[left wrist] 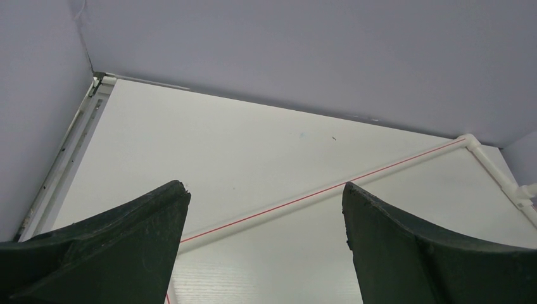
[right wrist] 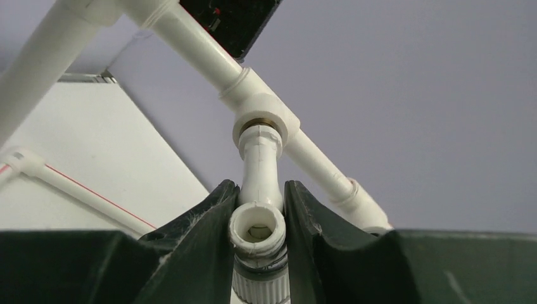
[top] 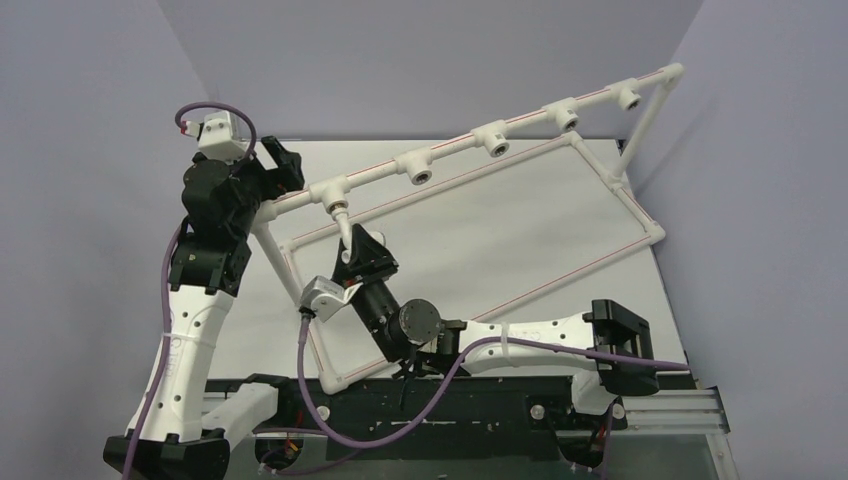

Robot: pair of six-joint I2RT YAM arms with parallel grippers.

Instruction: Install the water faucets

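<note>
Small white plastic faucet (right wrist: 261,161) set against a white tee socket (right wrist: 266,120)
It is clamped by the right end effector (right wrist: 258,193); the left end effector (left wrist: 266,190) is held apart over the white worktop (left wrist: 253,145).

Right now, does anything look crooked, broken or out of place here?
Nothing stands out. The small white plastic faucet, clamped in the right hand, meets the white tee socket roughly in line; a brass band shows at the joint.
</note>
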